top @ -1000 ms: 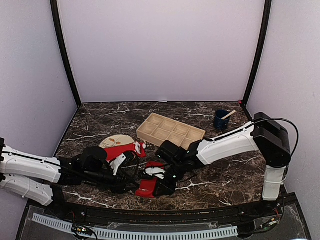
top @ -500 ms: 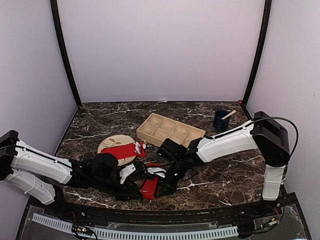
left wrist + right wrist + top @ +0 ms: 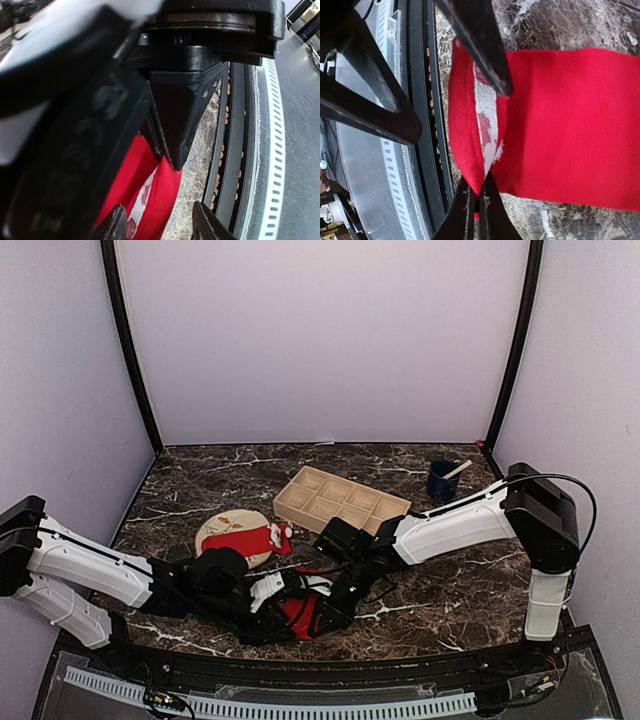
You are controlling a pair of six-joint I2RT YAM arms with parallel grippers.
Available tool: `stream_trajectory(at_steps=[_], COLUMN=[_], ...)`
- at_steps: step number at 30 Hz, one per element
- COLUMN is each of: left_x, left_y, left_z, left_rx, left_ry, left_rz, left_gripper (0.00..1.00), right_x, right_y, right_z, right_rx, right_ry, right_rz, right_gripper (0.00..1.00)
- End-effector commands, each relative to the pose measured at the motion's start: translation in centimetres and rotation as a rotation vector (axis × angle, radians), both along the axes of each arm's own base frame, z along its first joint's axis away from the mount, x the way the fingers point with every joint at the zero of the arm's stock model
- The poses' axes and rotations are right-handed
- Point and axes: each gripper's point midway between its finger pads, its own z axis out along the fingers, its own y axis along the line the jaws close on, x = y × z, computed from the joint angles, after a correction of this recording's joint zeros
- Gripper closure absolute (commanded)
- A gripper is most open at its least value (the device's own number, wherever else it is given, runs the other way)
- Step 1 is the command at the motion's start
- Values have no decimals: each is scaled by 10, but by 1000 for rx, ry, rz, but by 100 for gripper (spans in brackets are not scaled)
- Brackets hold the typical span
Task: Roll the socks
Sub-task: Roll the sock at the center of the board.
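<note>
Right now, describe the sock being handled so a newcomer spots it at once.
On the marble table, look to the near edge. The red sock lies there, its hem pinched by the right tool; the other sock rests on the beige plate.

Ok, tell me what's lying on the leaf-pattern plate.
A red sock with white markings lies across the plate. The plate surface beneath it is hidden.

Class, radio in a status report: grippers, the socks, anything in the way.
Right gripper shut on folded edge of near sock. Left gripper open, straddling same sock. Second sock on plate. Grippers crowd each other.
</note>
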Motion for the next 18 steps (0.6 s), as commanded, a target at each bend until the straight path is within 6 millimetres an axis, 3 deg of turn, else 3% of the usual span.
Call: stream_trajectory(at_steps=[1,11,18], left_x=[-2,4,-1], left_y=[-7,-3,0], left_z=[0,-10,-16], left_rx=[16,67,85], left_ry=[-41,-78,-45], left_rz=[-34,-10,-25], left_gripper=[53,55,63], right_x=[-2,-5,-4], right_y=[-3,-5,-6], right_z=[-3,-3,-4], right_rx=[-4,-3,-6], right_ry=[33,45,47], right_rz=[3,12,12], right_gripper=[100,100,100])
